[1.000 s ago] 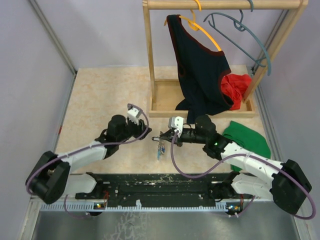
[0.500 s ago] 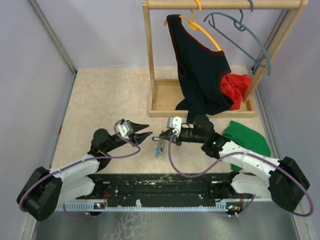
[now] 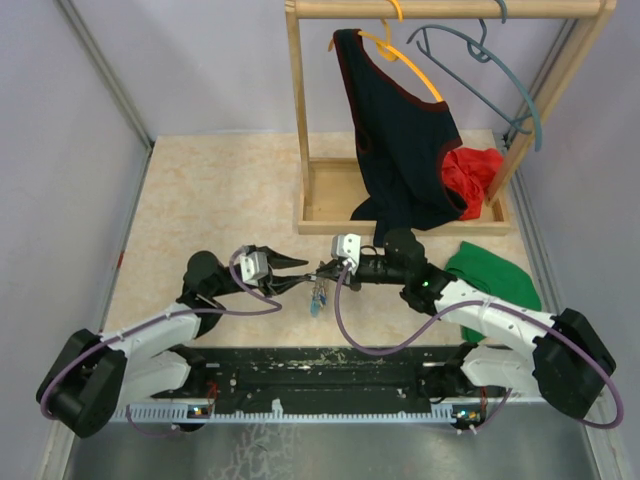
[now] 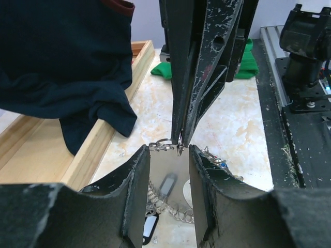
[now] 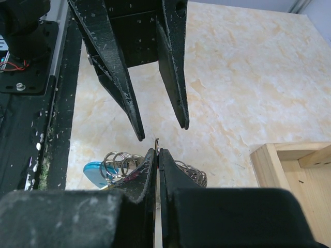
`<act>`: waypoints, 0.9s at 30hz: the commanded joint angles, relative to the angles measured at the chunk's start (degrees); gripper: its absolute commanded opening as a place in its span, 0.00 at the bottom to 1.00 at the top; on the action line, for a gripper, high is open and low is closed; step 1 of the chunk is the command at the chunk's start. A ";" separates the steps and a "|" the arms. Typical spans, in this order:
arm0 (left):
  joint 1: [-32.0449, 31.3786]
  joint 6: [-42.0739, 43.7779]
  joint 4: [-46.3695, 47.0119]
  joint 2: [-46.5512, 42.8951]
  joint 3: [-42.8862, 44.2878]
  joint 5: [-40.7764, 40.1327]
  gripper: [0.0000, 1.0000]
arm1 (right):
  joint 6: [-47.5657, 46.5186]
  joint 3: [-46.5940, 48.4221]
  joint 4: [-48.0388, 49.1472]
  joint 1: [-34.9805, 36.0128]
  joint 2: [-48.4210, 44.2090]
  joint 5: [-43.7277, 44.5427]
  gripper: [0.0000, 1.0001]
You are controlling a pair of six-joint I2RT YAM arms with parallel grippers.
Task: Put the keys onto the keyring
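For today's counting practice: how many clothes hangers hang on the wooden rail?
2. An orange hanger carries the dark top mid-rail; a bare grey-blue hanger hangs right of it. None appears hidden.

Left pincer (image 3: 301, 272) facing right pincer (image 3: 319, 271), tips close, keyring (image 3: 318, 294) under the right one, clothes rack (image 3: 326, 196) behind.

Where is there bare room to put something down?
Free: the table left of the wooden rack. Crowded: the middle, where left end effector and right end effector meet at the keyring; green cloth on the right.
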 commanded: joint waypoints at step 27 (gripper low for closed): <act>0.39 -1.69 -3.20 4.63 4.50 5.64 0.27 | -0.92 3.35 3.43 -0.38 0.76 -3.72 0.00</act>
